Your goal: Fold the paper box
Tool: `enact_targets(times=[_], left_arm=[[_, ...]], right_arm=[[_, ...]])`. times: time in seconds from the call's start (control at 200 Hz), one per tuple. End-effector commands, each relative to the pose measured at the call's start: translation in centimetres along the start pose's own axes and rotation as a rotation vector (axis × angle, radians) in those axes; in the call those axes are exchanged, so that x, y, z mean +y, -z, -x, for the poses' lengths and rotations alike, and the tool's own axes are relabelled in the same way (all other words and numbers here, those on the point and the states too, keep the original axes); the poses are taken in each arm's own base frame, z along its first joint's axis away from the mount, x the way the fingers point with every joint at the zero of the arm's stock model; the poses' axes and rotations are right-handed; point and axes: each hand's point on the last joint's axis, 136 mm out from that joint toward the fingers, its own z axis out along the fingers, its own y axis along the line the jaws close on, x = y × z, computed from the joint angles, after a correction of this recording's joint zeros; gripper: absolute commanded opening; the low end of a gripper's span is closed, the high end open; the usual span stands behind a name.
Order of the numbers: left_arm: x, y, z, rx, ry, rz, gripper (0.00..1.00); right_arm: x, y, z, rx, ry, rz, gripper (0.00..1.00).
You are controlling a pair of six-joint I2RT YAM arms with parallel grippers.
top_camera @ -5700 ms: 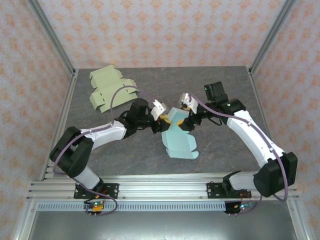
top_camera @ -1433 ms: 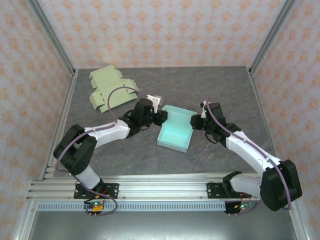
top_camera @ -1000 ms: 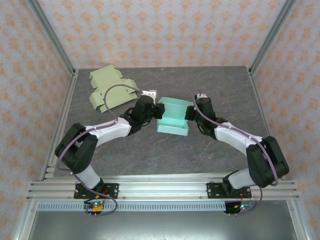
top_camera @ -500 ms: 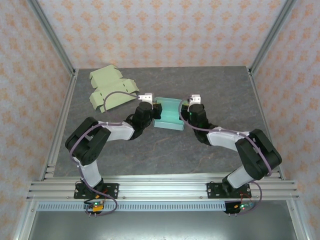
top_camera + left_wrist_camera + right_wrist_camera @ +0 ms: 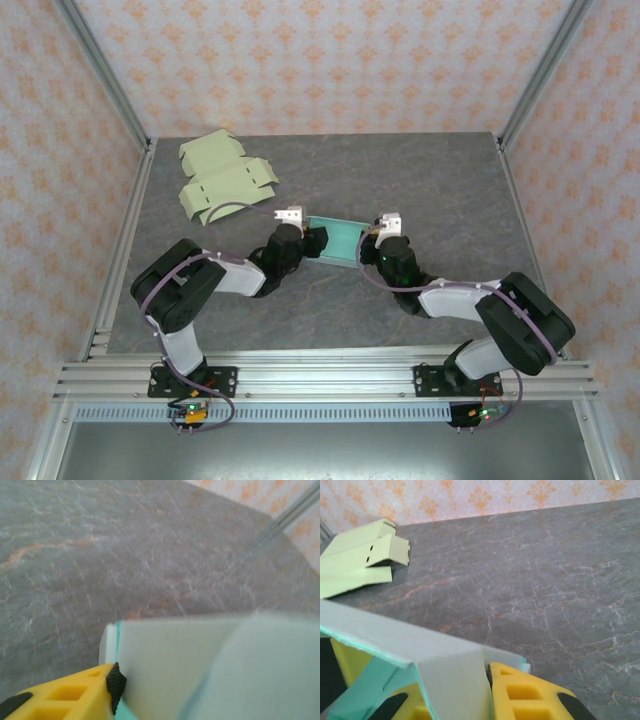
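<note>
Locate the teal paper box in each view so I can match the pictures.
Top external: teal box at the picture's centre, on the table.
Left wrist: teal box close up, across the bottom right.
Right wrist: teal box close up, along the bottom left.
Shared landmark: the grey veined table behind the box.

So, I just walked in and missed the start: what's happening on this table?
A robot is folding a teal box in the middle. The left gripper is at its left end and the right gripper at its right end, both touching its walls. The box looks partly formed. Flat green blanks lie untouched at the back left.
</note>
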Motion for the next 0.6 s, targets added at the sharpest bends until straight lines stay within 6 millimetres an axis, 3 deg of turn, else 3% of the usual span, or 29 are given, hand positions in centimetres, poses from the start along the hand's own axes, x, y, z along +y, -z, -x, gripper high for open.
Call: enact_targets(times=[0.0, 0.175, 0.325, 0.43, 0.511, 0.596], left_arm=[[-1.7, 1.8, 1.6, -0.025, 0.009, -0.056, 0.61], [-3.5, 4.5, 3.0, -0.036, 0.008, -0.143, 0.76], [-2.4, 7.2, 4.8, -0.067, 0.009, -0.077, 0.87], [-1.0, 8.5, 6.3, -0.083, 0.067, -0.033, 0.89], [-0.2, 9.1, 7.8, -0.075, 0.152, -0.028, 0.9], [1.6, 9.3, 9.0, -0.001, 0.248, 0.065, 0.89]], right_arm=[[0.3, 0.6, -1.1, 0.016, 0.058, 0.031, 0.15], [0.4, 0.1, -1.2, 0.016, 0.031, 0.029, 0.16], [0.9, -0.2, -0.5, 0.001, 0.019, 0.044, 0.17], [1.2, -0.1, -0.2, -0.002, 0.033, 0.056, 0.19], [1.7, 0.5, 0.2, -0.003, 0.038, 0.093, 0.27], [2.1, 2.0, 1.1, -0.015, 0.016, 0.138, 0.45]])
